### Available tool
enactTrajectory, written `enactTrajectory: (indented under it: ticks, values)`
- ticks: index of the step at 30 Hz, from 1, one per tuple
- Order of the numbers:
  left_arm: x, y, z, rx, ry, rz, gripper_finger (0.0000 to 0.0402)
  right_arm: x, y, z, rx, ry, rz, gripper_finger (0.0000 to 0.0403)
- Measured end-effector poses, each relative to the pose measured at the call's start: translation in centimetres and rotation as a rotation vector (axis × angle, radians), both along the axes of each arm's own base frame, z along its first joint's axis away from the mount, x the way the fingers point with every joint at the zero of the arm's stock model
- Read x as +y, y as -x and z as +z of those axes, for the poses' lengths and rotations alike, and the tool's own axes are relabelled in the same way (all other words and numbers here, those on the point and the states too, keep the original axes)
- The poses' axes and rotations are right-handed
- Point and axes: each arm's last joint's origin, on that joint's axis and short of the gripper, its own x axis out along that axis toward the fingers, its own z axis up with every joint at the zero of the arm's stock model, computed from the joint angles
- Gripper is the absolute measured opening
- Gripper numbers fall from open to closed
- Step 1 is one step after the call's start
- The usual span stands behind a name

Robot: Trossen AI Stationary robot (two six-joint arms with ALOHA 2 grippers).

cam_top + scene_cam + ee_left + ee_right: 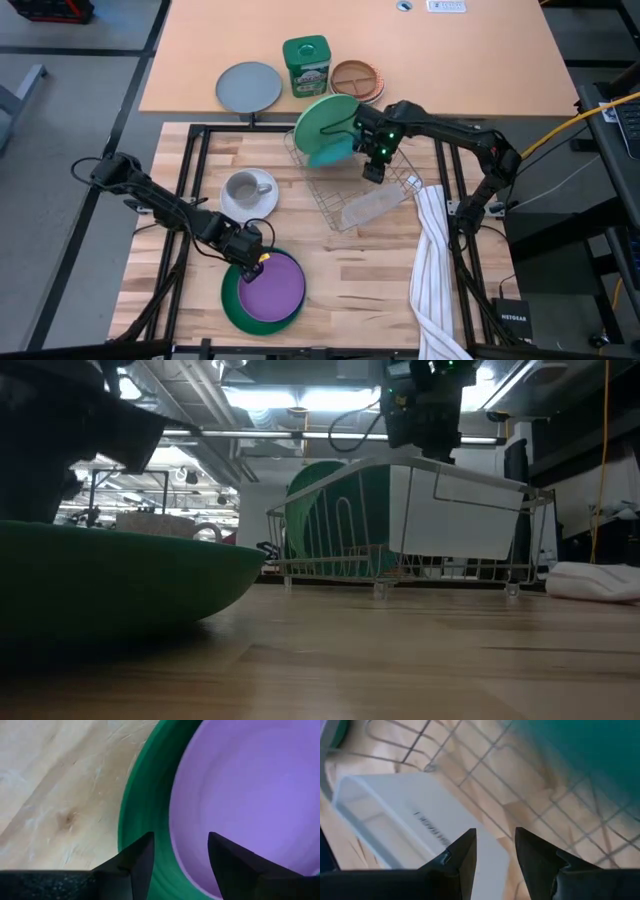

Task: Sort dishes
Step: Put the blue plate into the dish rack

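Left claw (257,262) low over the near-left of the pale wooden surface (330,290), fingers (131,865) spread, straddling the rim where the round purple plate (270,287) sits nested inside the larger dark green round plate (232,303); nothing pinched. Right claw (373,168) hanging above the wire dish rack (352,205), fingers (461,860) parted around empty air, holding nothing. Inside the rack, 2 plates standing on edge at its far-left end: a light green round plate (322,118) and a teal plate (330,153) just beside it, plus a white rectangular plastic tray (395,817) lying at the other end. Left of the rack, a small grey mug (243,186) upright on a white round saucer (262,205). Striped white cloth (435,270) draped right of the rack.
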Motion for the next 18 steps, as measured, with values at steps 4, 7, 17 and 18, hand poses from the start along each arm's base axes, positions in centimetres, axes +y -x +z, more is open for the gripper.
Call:
enactTrajectory:
  ticks: [4, 7, 17, 18]
  values:
    - [0.1, 0.2, -1.1, -0.027, 0.014, 0.003, 0.0172, 1.4, -0.7, 0.0, -0.001, 0.001, 0.047, 0.0138]
    - [0.2, 0.3, -1.6, -0.039, 0.020, 0.004, 0.0172, 2.2, -1.0, 0.0, 0.000, 0.000, 0.075, 0.0138]
    - [0.2, 0.3, -1.7, -0.045, 0.024, 0.010, 0.0172, 2.6, -1.1, 0.0, 0.024, 0.047, 0.086, 0.0138]
    - [0.2, 0.3, -1.7, -0.045, 0.024, 0.009, 0.0172, 2.6, -1.1, -0.1, 0.031, 0.063, 0.083, 0.0138]
